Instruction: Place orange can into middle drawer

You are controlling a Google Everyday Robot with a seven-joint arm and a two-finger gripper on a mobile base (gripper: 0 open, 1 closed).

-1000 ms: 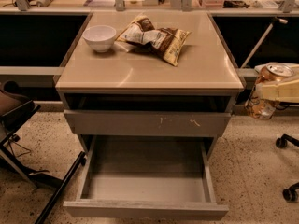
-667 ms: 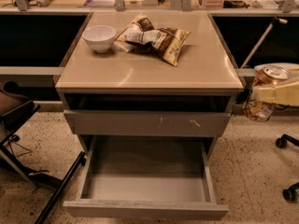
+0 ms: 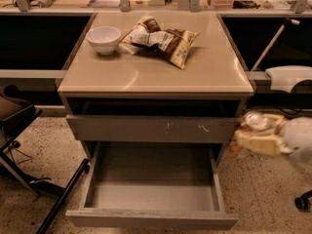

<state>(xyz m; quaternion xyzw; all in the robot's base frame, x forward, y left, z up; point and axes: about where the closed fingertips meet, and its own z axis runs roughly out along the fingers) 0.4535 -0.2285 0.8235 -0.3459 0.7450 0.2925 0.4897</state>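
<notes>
Office-like lab workspace: speckled floor (image 3: 44, 145), drawer cabinet (image 3: 156, 77), swivel chair (image 3: 14, 116), cluttered benches (image 3: 73, 1) behind. My gripper (image 3: 261, 140) hovers right of the cabinet.

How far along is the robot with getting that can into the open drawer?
Done: the middle drawer stands pulled open, nothing in it. In hand: the gripper holds the orange can in the air, right of the cabinet. Left: carry it over the drawer and set it inside.

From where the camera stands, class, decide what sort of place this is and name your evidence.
Probably an office or lab: a drawer unit with the middle drawer pulled open, a chair at left, cluttered desks behind. The end effector holds the orange can right of the unit.
</notes>
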